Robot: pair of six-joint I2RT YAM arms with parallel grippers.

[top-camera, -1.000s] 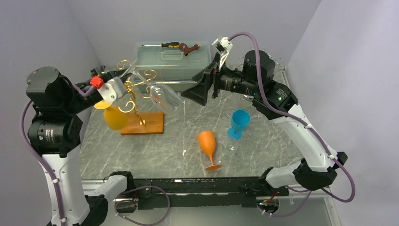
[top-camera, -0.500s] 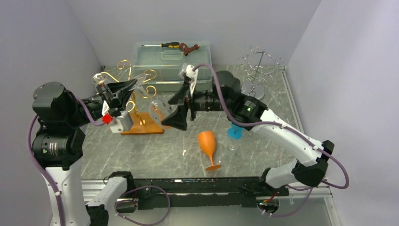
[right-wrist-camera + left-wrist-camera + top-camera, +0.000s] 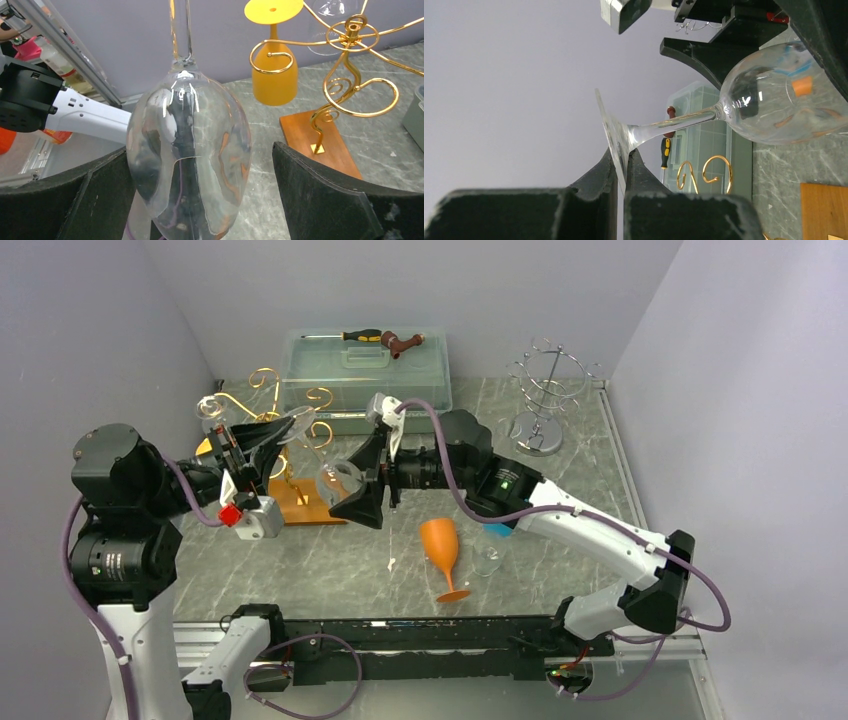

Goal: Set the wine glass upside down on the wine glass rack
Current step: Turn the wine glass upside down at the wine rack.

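Observation:
A clear wine glass hangs in the air, bowl down in front of the rack. My left gripper is shut on the edge of its round foot, and the stem runs down to the bowl. My right gripper is open, one finger on each side of the bowl. The bowl sits close to the left finger, with a gap to the right one. The gold wire wine glass rack stands on a wooden base, with a yellow glass hanging upside down on it.
An orange glass lies on its side and a small clear glass stands near the front. A blue glass is partly hidden by the right arm. At the back are a plastic box with a screwdriver on its lid and a silver wire stand.
The right arm swung left and down from the back, bringing its open fingers around the bowl. The left wrist turned a little and carried the glass slightly forward and lower.

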